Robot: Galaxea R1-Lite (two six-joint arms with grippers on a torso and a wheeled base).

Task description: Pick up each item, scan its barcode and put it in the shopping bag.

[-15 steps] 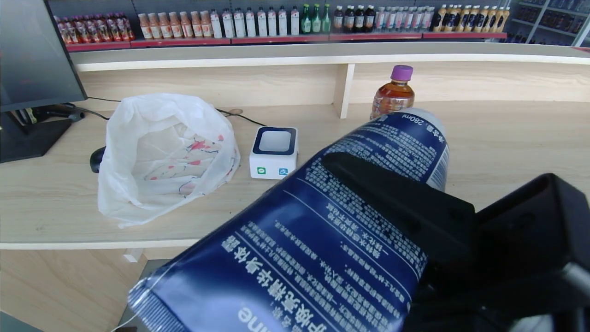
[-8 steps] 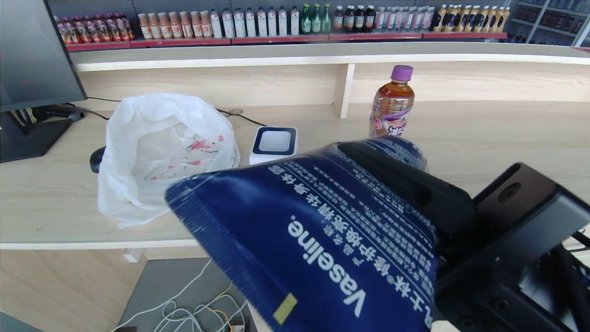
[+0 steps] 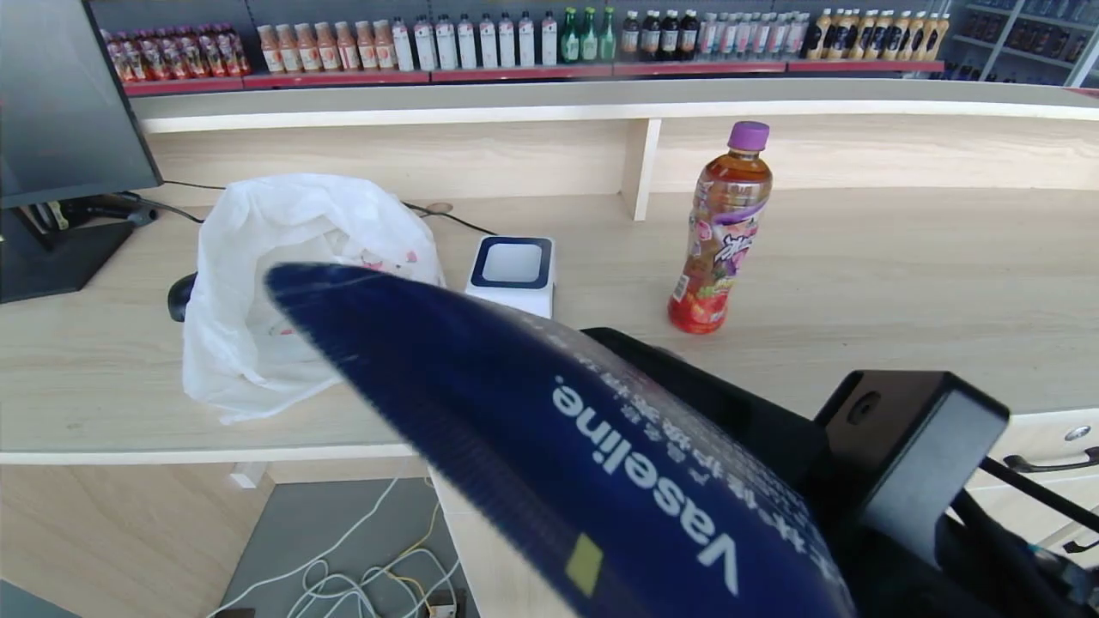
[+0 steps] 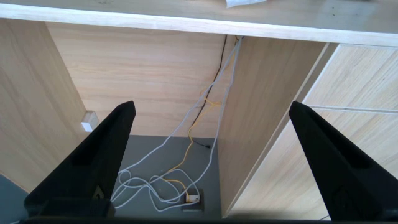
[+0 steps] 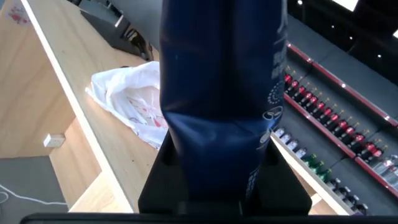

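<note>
My right tool (image 5: 217,163) is clamped on the blue tube (image 3: 515,403), which hangs in the air near my head camera, with its crimped end toward 10 o'clock. The left tool (image 4: 211,109) is spread wide in front of the tabletop (image 3: 901,283). On the tabletop the scanner (image 3: 511,275) sits at 12 o'clock, the shopping bag (image 3: 232,343) at 10 and a bottle (image 3: 721,232) at 1. I judge this to be the scanning step. Next I'd lower the tube over the scanner's window, barcode facing it. I can't see where the barcode is.

Likely a shop: stocked drink shelves (image 3: 515,75) behind checkout counter (image 3: 927,283).
</note>
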